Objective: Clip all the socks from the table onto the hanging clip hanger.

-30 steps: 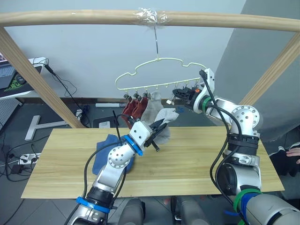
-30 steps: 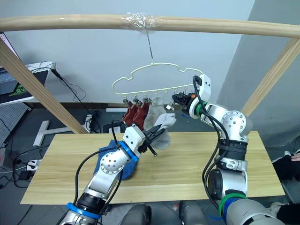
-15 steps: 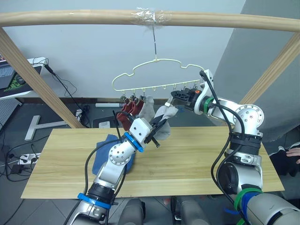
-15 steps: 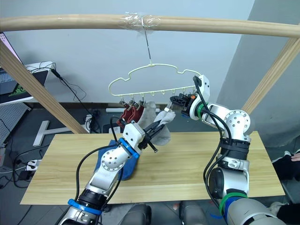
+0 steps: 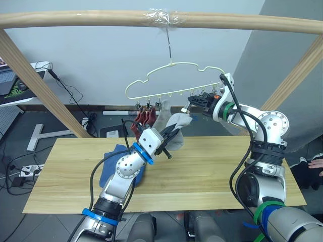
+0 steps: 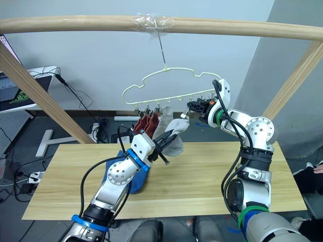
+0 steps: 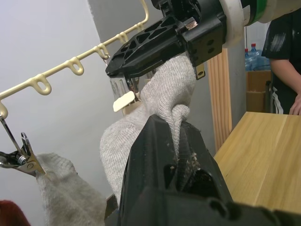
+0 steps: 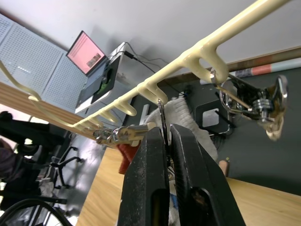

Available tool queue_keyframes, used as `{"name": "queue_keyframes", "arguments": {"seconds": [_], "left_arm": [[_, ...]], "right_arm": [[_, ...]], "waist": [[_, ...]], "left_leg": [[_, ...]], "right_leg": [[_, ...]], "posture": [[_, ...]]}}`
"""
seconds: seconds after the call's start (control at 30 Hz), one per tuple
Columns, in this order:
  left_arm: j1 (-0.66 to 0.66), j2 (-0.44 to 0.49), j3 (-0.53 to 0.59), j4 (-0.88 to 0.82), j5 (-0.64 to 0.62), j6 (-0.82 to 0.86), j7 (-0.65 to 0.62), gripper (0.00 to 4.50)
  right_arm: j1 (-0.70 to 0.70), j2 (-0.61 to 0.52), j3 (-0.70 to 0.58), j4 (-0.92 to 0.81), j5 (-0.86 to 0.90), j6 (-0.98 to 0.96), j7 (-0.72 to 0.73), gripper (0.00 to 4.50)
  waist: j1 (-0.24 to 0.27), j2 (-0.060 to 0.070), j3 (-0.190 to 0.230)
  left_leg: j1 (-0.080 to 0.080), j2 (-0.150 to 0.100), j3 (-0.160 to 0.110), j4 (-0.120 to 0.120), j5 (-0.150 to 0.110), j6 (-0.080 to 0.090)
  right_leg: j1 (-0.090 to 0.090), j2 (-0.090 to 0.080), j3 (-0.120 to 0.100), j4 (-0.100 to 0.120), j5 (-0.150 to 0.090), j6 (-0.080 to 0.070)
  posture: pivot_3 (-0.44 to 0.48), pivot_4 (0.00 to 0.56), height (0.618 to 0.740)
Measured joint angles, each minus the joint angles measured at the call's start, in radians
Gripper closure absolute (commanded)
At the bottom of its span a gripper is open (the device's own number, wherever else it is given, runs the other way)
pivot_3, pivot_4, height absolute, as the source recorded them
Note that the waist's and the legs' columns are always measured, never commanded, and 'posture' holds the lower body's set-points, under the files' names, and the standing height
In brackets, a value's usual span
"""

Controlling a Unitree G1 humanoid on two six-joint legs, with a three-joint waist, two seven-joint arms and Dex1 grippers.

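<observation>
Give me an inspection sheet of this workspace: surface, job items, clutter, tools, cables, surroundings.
Surface: wooden table, blue socks heaped on it.
Job items: hanger hangs from the top bar; two red socks and a grey sock clipped on; a second grey sock held up at a clip.
Clutter: nothing seen.
Tools: left tool shut on the second grey sock; right tool shut on the clip.
Cables: black leads along both arms; cords on the floor.
Surroundings: laptop, person beside the table.
</observation>
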Motion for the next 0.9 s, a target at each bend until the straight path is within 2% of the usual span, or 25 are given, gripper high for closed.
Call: {"name": "queue_keyframes", "arguments": {"seconds": [0.8, 0.9], "left_arm": [[-0.022, 0.001, 0.000, 0.000, 0.034, -0.031, 0.035, 4.45], [-0.022, 0.001, 0.000, 0.000, 0.034, -0.032, 0.035, 4.50]], "right_arm": [[0.000, -0.023, -0.002, 0.001, 0.051, 0.054, 0.001, 4.50], [0.000, -0.024, -0.001, 0.002, 0.051, 0.046, -0.001, 3.70]], "waist": [[0.000, 0.000, 0.000], [0.000, 0.000, 0.000]], "left_leg": [[0.000, 0.000, 0.000, 0.000, 0.000, 0.000], [0.000, 0.000, 0.000, 0.000, 0.000, 0.000]], "right_leg": [[0.000, 0.000, 0.000, 0.000, 0.000, 0.000], [0.000, 0.000, 0.000, 0.000, 0.000, 0.000]], "posture": [[-0.012, 0.187, 0.740], [-0.012, 0.187, 0.740]]}}
